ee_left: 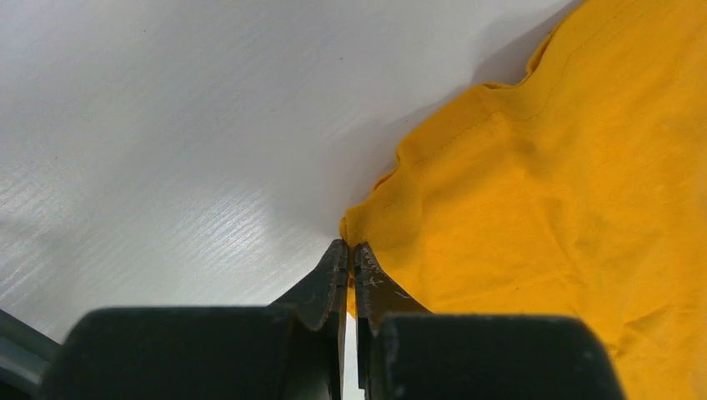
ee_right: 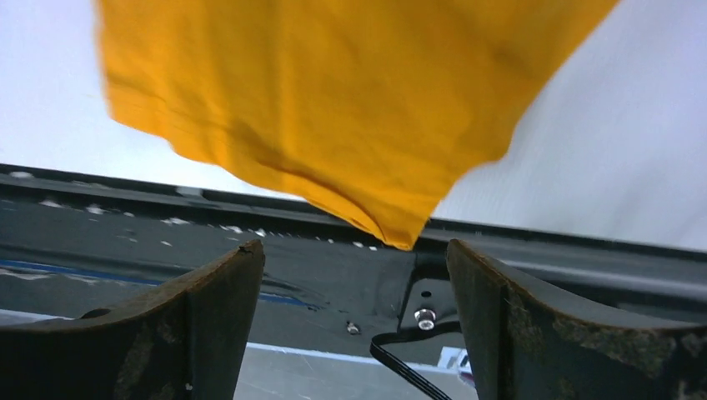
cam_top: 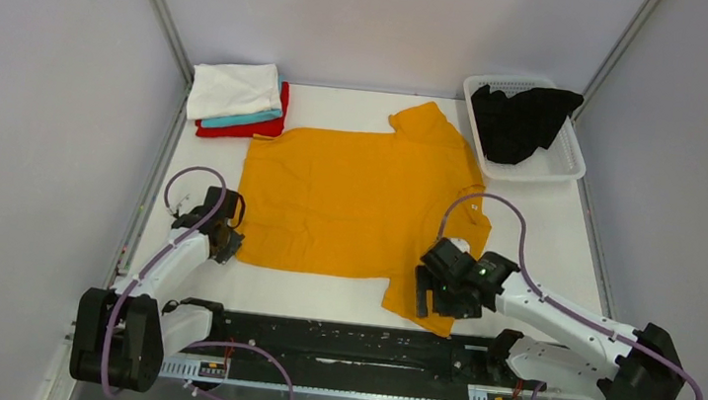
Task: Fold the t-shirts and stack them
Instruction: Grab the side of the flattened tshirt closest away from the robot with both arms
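Observation:
The mustard-orange t-shirt lies spread flat in the middle of the table. My left gripper sits at its near left corner. In the left wrist view the left gripper is shut on that corner of the shirt, with orange cloth showing between the jaws. My right gripper hovers over the near right sleeve. In the right wrist view the right gripper is open and empty, with the sleeve tip just beyond its fingers. The white t-shirt, teal t-shirt and red t-shirt lie folded in a stack at the back left.
The black t-shirt lies crumpled in the white lattice basket at the back right. The black rail of the arm bases runs along the table's near edge and also shows in the right wrist view. Grey walls enclose both sides.

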You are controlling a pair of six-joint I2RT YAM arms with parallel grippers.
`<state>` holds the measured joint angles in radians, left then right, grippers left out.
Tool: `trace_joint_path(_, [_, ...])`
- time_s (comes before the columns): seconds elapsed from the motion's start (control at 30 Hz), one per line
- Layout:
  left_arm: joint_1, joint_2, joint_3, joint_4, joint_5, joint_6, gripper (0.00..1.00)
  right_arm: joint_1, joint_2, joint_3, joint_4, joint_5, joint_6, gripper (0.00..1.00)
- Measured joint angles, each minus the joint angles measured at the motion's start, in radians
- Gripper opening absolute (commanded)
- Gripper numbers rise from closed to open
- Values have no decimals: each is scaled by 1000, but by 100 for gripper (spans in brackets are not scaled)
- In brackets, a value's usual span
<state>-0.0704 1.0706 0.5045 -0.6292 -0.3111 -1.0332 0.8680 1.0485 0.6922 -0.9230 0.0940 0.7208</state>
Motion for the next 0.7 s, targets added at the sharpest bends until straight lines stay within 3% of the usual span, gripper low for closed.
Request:
trace_joint_path(0.17, [0, -17, -10, -2, 1, 16, 0, 66, 19, -83, -26, -9, 78, 76])
trace_joint_path(0.47, [0, -38, -10, -17, -5, 16, 0, 67, 187, -99, 98, -7, 98, 58])
trace_joint_path(0.7, [0, -75, -10, -34, -13, 16, 0, 68, 250, -71, 97, -14, 126, 14])
